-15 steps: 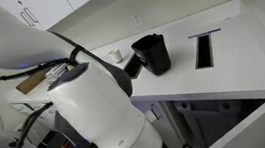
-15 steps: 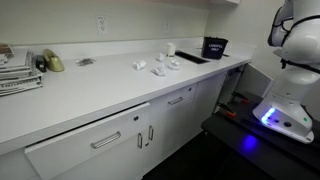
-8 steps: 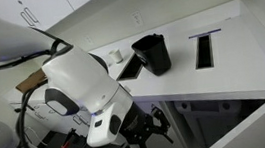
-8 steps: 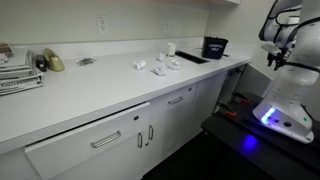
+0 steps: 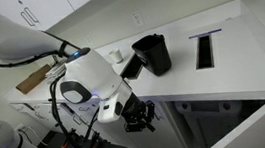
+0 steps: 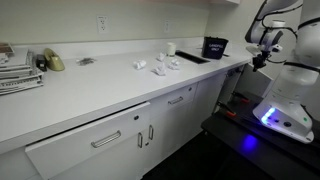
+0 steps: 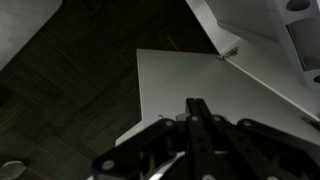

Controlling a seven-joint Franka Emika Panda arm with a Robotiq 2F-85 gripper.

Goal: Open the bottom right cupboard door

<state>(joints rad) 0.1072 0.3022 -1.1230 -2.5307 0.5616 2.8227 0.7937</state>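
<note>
Two white base-cabinet doors stand side by side under the long counter, each with a short vertical silver handle. The right one of the pair is closed, and the bottom right cupboard door (image 6: 176, 128) is open. My gripper (image 6: 257, 60) hangs far to the pair's right, by the counter's end near the black bin (image 6: 214, 46). It also shows below the counter edge (image 5: 139, 115). In the wrist view the gripper (image 7: 198, 104) has its black fingers pressed together with nothing between them. It points down over a flat white panel (image 7: 190, 75) and dark floor.
A white cup and small items (image 6: 158, 64) lie on the countertop (image 6: 90, 85), with stacked papers (image 6: 18, 70) at the far left. The black bin (image 5: 151, 53) stands next to a slot (image 5: 204, 50) in the counter. My lit base (image 6: 280, 115) stands on a dark platform.
The arm has swung and lowered, uncovering the counter in an exterior view. The gripper came out beside the counter's end and went from open to shut on nothing.
</note>
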